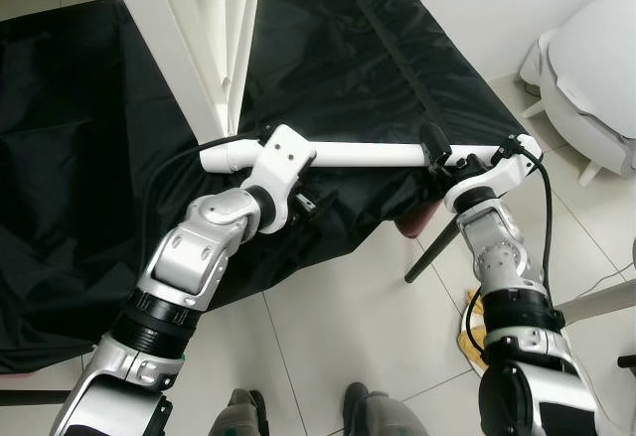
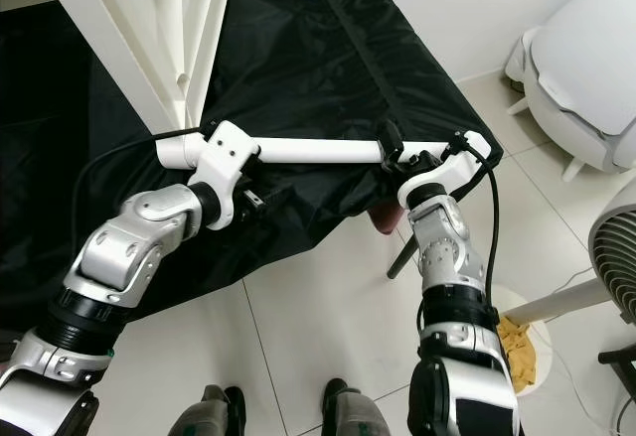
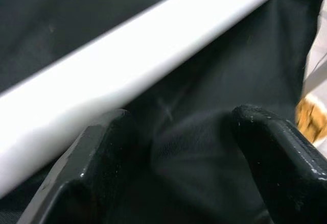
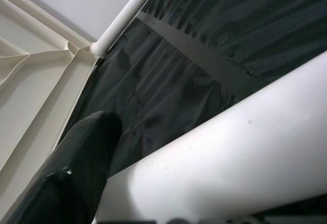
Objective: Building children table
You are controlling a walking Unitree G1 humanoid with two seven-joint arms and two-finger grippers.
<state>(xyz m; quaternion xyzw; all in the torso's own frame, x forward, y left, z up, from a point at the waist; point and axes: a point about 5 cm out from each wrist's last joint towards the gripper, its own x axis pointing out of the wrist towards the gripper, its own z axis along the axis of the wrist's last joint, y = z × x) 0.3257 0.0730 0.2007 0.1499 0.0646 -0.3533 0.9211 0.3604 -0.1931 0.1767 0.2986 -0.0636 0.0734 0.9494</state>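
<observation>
Table leg held level between both arms, short of its socket.

The long white cylindrical plastic table leg (image 1: 363,154) lay across the black fabric sheet (image 1: 89,158), near the upturned white plastic tabletop (image 1: 184,49). Left gripper (image 3: 173,147) stood spread beside it; right gripper (image 1: 437,153) pinched it. A one-sided grip could let the leg swing or slip.
</observation>
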